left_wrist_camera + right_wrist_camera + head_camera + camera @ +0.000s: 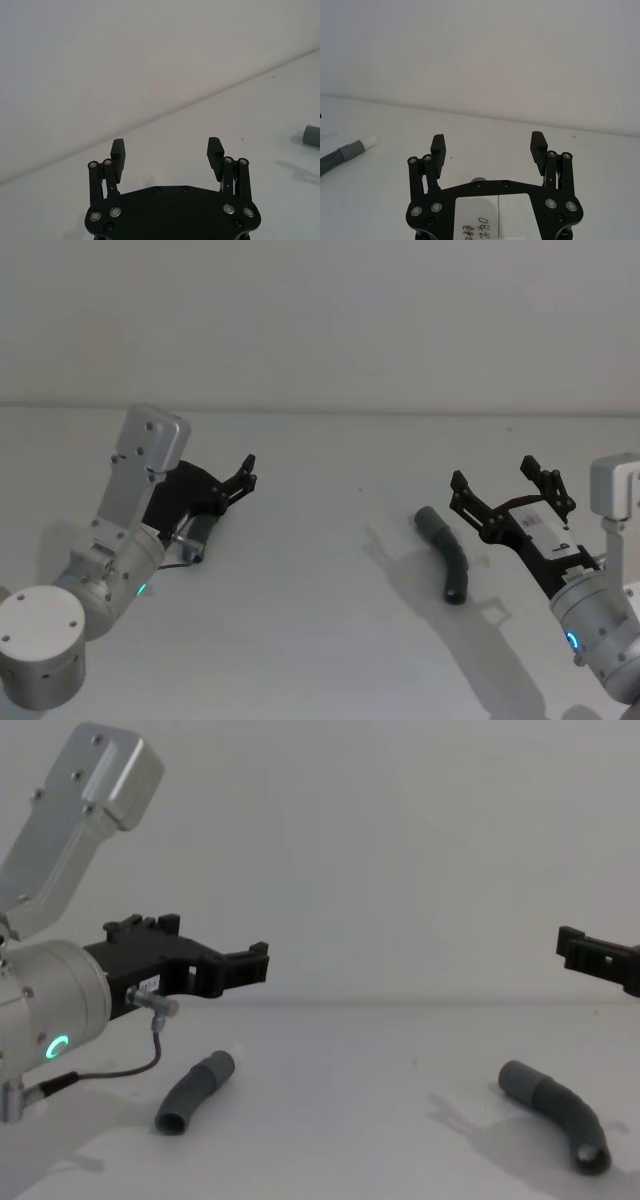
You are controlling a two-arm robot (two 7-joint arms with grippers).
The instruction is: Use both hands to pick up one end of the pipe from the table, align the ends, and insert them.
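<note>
Both claws hang above the table (320, 640), spread wide and holding nothing, left gripper (245, 472) at 9 o'clock in the head view, right gripper (505, 488) at 3, with a broad bare lane between them and the far edge by the wall (320, 320) at 12, well apart. The right pipe piece (448, 555) lies loose at 4 o'clock, near its claw; the left pipe piece (195, 1092) at 8 sits half hidden behind the left gripper from the head, but the chest view has it whole, untouched below that claw. Right wrist view catches a grey cuff (351, 149) with a white stub tip (369, 142), which piece I cannot tell.
</note>
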